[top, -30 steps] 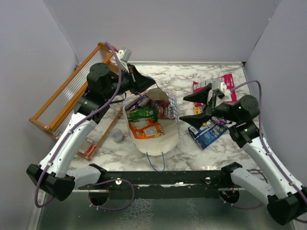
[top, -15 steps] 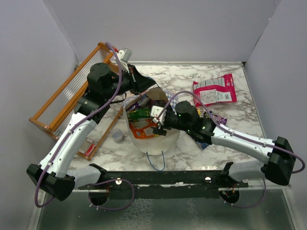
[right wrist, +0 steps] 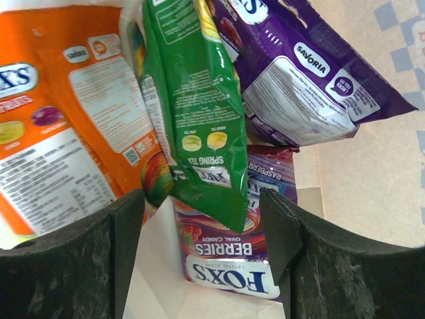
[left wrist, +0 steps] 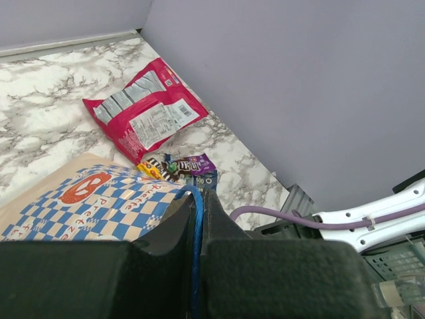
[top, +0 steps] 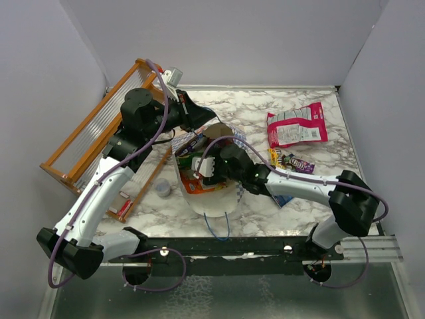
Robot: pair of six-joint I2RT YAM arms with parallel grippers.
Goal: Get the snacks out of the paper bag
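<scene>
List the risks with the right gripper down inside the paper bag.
The right gripper straddles the green packet, with the orange packet crowding it: closing may catch both. The left gripper steadies the paper bag only by its blue string handle; lifting may drag the bag.

Inside a robotics lab's test cell: plain lilac-grey panels (top: 219, 40) box in a marble-patterned bench (top: 246, 106) on three sides. A left arm (top: 99, 193) and a right arm (top: 299, 183), trailing purple cables (top: 162, 90), stand bolted to a black rail (top: 226, 246) at its near edge. Staged props, a checkered paper bag (top: 212, 199), snack packets (top: 295, 126) and an orange wooden rack (top: 83, 139), sit on it.
</scene>
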